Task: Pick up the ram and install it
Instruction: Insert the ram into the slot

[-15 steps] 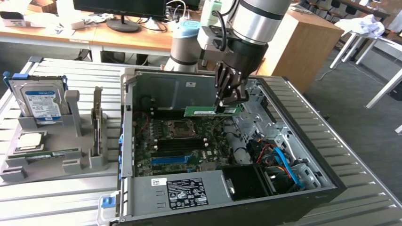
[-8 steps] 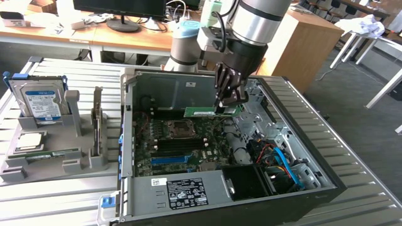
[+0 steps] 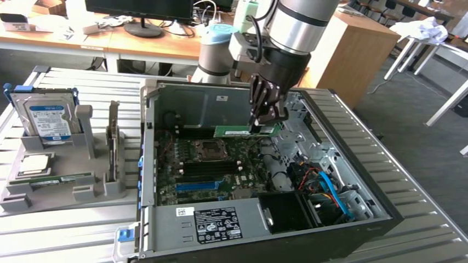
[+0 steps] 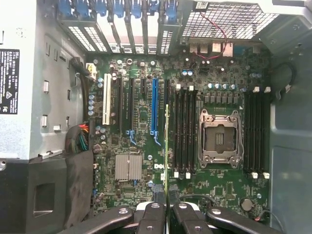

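In the exterior view, your gripper (image 3: 268, 121) is clamping nearly closed on the ram (image 3: 241, 131), a thin green stick with a pale sticker. It is holding the stick level above the motherboard (image 3: 208, 170) inside the open computer case (image 3: 351, 181). The black label (image 3: 217, 224) is showing print too small to read.

In the wrist view, the ram (image 4: 167, 141) is appearing edge-on between the fingers (image 4: 156, 214), hanging just beside the black memory slots (image 4: 185, 131). The black label (image 4: 9, 80) is again proving unreadable.

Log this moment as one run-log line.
stage: ram held | hand: shut on ram | ram: over motherboard, inside open PC case, not seated in a slot
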`<act>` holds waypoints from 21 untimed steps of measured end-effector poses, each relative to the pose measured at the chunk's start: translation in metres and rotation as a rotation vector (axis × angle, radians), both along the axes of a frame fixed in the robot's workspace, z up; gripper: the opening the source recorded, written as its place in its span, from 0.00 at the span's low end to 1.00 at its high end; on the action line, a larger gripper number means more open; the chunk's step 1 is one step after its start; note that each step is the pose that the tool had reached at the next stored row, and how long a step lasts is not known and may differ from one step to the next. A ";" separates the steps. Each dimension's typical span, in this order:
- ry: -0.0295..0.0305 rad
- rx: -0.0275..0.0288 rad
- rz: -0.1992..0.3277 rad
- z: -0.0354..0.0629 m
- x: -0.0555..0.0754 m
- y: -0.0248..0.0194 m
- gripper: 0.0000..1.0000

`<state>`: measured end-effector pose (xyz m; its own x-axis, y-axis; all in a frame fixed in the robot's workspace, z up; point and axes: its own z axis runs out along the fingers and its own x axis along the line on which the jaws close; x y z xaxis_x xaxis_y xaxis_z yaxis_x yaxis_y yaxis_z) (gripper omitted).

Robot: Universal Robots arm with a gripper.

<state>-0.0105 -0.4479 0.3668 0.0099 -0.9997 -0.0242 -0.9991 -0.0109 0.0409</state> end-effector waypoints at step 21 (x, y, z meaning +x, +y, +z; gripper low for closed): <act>0.0000 0.0000 0.000 -0.0103 -0.001 0.0004 0.13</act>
